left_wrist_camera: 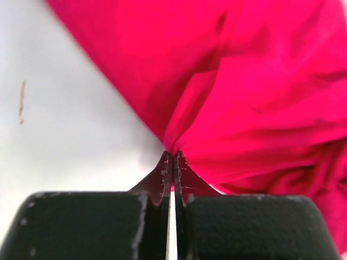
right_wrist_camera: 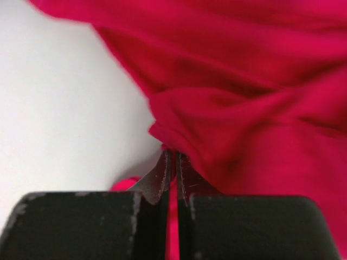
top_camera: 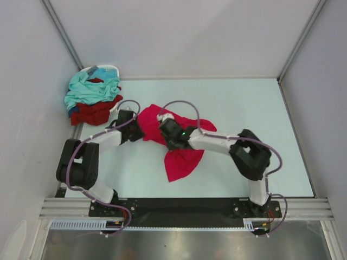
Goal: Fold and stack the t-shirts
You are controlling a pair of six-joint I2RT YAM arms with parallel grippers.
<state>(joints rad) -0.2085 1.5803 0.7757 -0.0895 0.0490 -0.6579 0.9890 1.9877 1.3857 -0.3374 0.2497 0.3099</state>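
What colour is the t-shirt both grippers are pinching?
The t-shirt is bright crimson-pink, plain with no pattern. It shows best in the left wrist view.

this is looking like a robotics lab cell: plain pale grey wall panels (top_camera: 184,32) and slim metal corner struts (top_camera: 60,30) are enclosing a pale green tabletop (top_camera: 249,103), a silver aluminium rail (top_camera: 309,208) edging its front.

Count, as seen from above:
Shirts: 3 plain to see, namely 1 pink shirt (top_camera: 176,157), 1 teal shirt (top_camera: 89,89) and 1 maroon shirt (top_camera: 95,112).
Blue scrap (top_camera: 71,112): 1, possibly a fourth shirt, cannot tell.
Basket (top_camera: 105,68): 1.
Table (top_camera: 244,108): 1.
Arms: 2, the left arm (top_camera: 81,162) and right arm (top_camera: 249,154).
Grippers: 2, the left gripper (left_wrist_camera: 172,157) and right gripper (right_wrist_camera: 172,155).
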